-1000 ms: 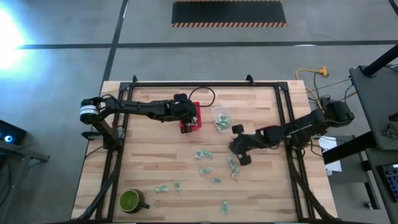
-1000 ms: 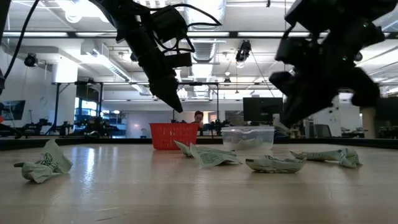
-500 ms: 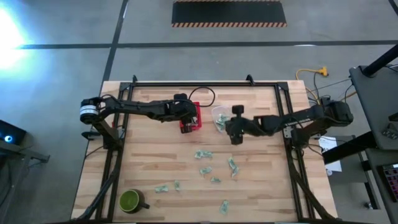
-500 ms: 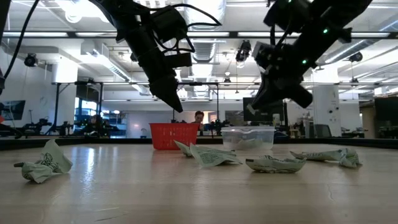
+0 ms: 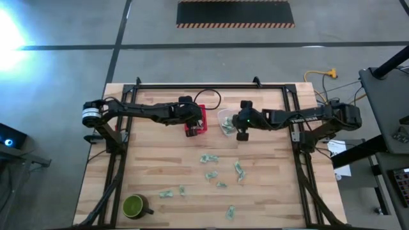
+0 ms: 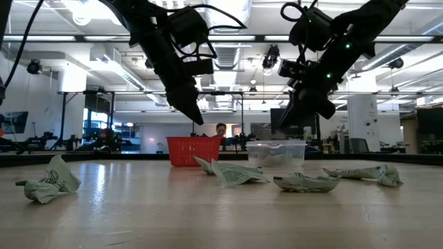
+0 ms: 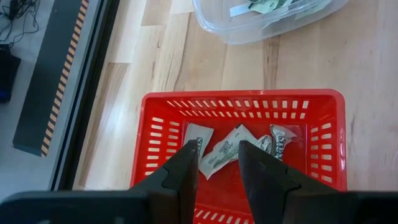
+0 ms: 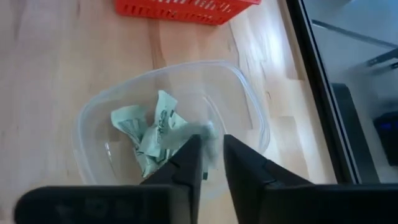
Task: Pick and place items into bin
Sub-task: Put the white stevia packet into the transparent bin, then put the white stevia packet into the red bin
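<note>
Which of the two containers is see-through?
The clear plastic tub under the right tool; the red basket beside it has slotted, opaque walls.

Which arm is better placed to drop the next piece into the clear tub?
Right. The right gripper hangs directly over the clear tub, whose crumpled pieces show between its fingers. The left gripper hovers above the red basket instead.
</note>
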Robot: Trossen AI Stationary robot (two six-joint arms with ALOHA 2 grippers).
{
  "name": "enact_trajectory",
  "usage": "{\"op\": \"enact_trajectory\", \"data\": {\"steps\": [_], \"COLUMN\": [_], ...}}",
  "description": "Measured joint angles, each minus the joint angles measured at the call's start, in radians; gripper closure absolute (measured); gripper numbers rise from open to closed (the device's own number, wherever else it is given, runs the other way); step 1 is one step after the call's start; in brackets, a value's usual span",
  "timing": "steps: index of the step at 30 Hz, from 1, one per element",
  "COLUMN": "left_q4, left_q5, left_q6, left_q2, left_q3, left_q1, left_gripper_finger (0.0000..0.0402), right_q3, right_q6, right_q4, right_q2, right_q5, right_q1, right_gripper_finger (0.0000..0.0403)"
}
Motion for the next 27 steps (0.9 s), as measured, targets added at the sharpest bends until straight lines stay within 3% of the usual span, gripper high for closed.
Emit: {"op": "enact_trajectory", "data": {"steps": [12, 20, 27], "left_q4": [-0.042, -0.242, -0.326], "left_q5": [0.018, 0.031, 0.083], "left_q6": [-0.002, -0.042, -0.134], "left_q2": [-0.023, -0.116, -0.193], "left_q3": [0.000, 0.005, 0.003], "left_q1": [-0.038, -0.134, -0.267], "left_gripper_finger": [0.0301, 0.0301, 0.0301], "right_q3": [0.000, -0.001, -0.001], "right_q6": [0.006, 0.008, 0.008], "right_q4": [0.048, 0.039, 0.029], "right_q2": [0.000, 0.000, 0.000], "right_q5": [-0.005, -0.048, -0.199], "right_q1": [0.005, 0.017, 0.020], "right_gripper_finger": [0.0262, 0.0262, 0.0276]}}
